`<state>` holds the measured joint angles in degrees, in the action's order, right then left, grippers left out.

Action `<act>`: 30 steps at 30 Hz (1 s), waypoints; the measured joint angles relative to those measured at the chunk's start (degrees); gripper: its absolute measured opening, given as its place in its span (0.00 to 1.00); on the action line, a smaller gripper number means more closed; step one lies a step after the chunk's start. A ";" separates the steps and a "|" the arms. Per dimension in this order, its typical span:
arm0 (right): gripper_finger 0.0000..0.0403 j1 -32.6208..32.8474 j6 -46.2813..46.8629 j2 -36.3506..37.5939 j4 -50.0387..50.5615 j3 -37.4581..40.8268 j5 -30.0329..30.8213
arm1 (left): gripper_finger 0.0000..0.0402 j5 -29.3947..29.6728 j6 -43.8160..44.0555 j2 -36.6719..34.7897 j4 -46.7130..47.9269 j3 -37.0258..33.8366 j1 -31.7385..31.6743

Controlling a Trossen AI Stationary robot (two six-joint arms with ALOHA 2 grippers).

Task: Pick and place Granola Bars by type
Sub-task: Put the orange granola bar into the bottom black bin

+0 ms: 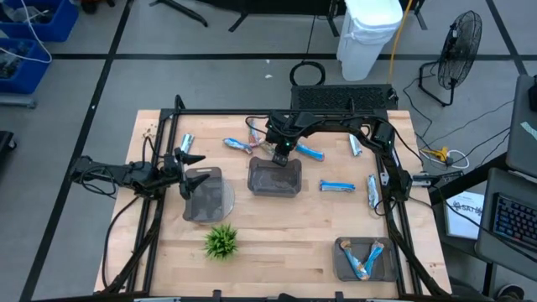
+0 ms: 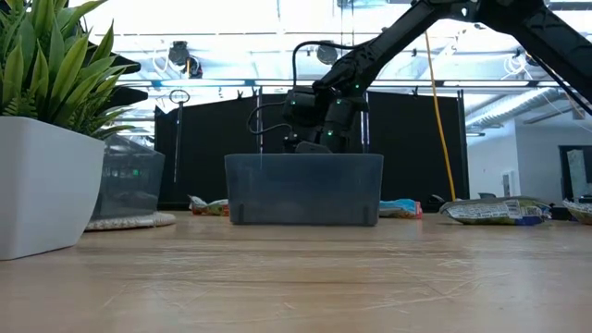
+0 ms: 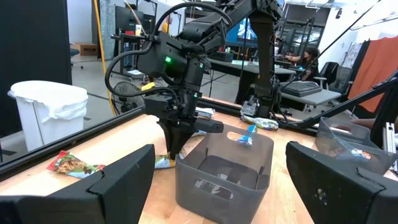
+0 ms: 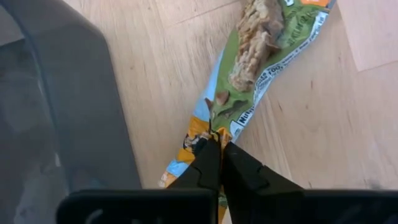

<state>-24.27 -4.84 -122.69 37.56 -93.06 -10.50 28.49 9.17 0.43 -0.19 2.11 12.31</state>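
My right gripper is shut on a green, blue and orange granola bar that lies on the table just beyond the far wall of the middle grey tray. In the left wrist view its fingers point down beside that tray. Other bars lie flat on the table. My left gripper waits open at the table's left, above a second tray. My right gripper pinches the bar's wrapper between its two fingertips, towards one end of the bar. The fingers come steeply from above. The bar's far part lies flat on the table; the part nearer the wrist is hidden under the fingers.
A third tray at the near right holds two bars. A small green plant in a white pot stands near the front edge. The left tray sits on a round mat. A black frame borders the table.
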 joint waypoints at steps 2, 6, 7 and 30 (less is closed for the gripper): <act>0.00 0.00 -0.14 0.00 0.00 0.00 0.02 | 0.90 -0.01 0.02 0.00 0.00 0.02 -0.02; 0.00 0.00 -0.23 0.21 0.60 0.00 0.00 | 0.90 -0.02 -0.01 0.00 -0.02 0.02 -0.02; 0.00 0.00 -0.20 0.45 1.28 -0.06 0.02 | 0.90 -0.02 -0.01 0.00 0.00 0.00 -0.02; 0.00 -0.06 5.18 6.40 37.82 -31.70 7.71 | 0.90 0.01 -0.01 -0.01 0.00 0.02 -0.02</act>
<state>-24.34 0.35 -116.29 75.38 -124.76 -2.79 28.49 9.17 0.42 -0.19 2.13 12.29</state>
